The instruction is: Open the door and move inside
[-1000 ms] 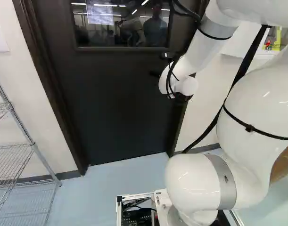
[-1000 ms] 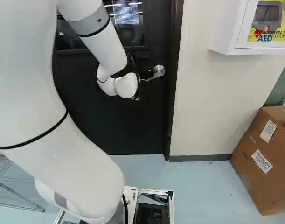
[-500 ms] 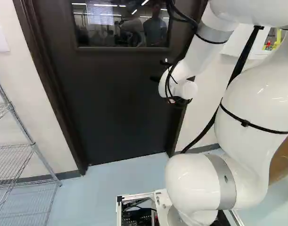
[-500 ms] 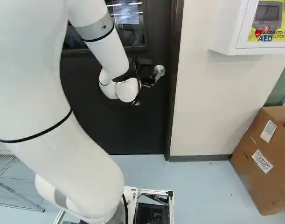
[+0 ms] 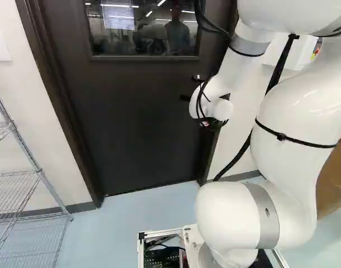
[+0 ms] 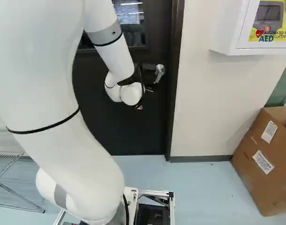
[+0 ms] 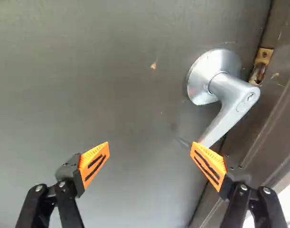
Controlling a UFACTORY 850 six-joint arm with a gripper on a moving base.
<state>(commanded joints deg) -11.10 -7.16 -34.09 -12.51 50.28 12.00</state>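
My gripper (image 5: 191, 87) is up at the dark door (image 5: 142, 123), to the right of its middle in the left base view. In the wrist view the gripper (image 7: 150, 147) stands open, its orange pads wide apart over bare door surface. One pad (image 7: 209, 164) rests at the free end of the silver lever handle (image 7: 228, 107); the other touches nothing. The same lever (image 6: 159, 72) slants steeply down from its round base in the right base view. The door stands in its frame, and a brass latch part (image 7: 260, 66) shows at its edge.
A wire shelf (image 5: 28, 173) stands left of the door. Right of it, a white AED cabinet (image 6: 250, 28) hangs on the wall above a cardboard box (image 6: 269, 154). The door frame (image 6: 175, 84) runs close beside the lever.
The lever has turned from nearly level to steeply downward. The wrist has lowered slightly and shifted right in the right base view, with the upper arm swinging right there. The base has not moved.
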